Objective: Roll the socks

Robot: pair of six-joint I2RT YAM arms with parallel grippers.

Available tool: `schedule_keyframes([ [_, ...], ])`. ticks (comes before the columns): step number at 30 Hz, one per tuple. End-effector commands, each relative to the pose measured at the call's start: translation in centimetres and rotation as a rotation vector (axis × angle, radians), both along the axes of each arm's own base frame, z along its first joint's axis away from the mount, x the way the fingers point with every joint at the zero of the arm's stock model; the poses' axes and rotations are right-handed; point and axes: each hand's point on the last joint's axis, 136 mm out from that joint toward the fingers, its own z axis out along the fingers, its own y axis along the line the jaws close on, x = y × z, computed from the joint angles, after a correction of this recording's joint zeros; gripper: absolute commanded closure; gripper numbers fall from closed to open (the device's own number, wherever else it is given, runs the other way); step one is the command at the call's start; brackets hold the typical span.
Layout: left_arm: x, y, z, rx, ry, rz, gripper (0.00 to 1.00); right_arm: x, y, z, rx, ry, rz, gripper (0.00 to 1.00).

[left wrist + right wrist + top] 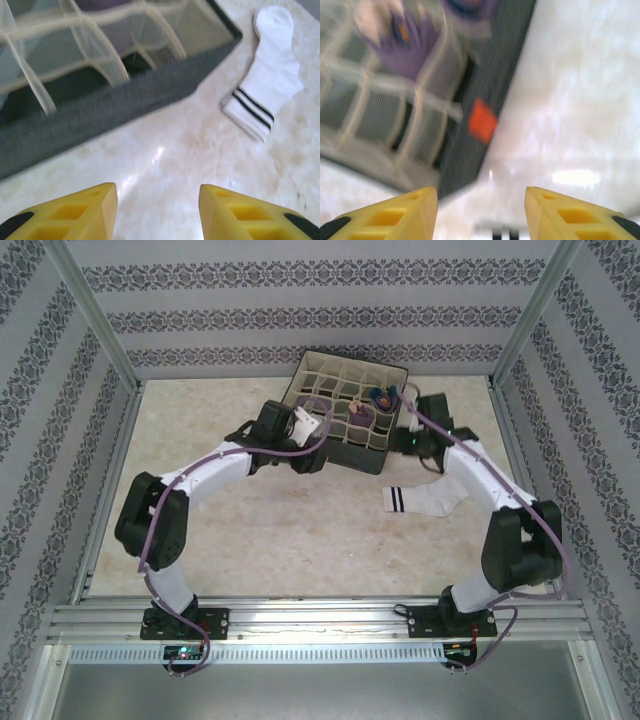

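Beside the far-edge box (pixel 342 452), left gripper (pixel 157 200) and right gripper (pixel 481 200) gape empty — white sock (pixel 430 498) flat toward the desk's (pixel 300 535) right edge.

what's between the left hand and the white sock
Bare tabletop; the left wrist view shows nothing lying between the left hand and the white sock.

No text, brand or number can be read anywhere. The orange tag (pixel 482 120) on the outer wall of the divider box (pixel 502 55) is too blurred to show any letters.
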Motion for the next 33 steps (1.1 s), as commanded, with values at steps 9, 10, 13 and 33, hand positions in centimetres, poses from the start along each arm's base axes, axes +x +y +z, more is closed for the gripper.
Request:
schedule_keyframes([
  [9,-5.8,2.6,-1.7,-0.038,0.038,0.009,0.54,-6.3,2.8,-9.3,0.006,0.232,0.002,0.57],
  [10,-6.1,2.8,-2.0,-0.037,0.045,0.01,0.54,-6.4,3.2,-9.9,-0.01,0.249,0.019,0.58],
  [13,-7.2,3.3,-2.6,-0.03,0.056,0.013,0.54,-7.2,4.6,-11.8,-0.064,0.312,0.076,0.62],
  [33,-11.2,5.7,-5.5,0.013,0.068,0.012,0.55,-21.3,12.8,-13.9,-0.403,0.301,0.565,0.7],
])
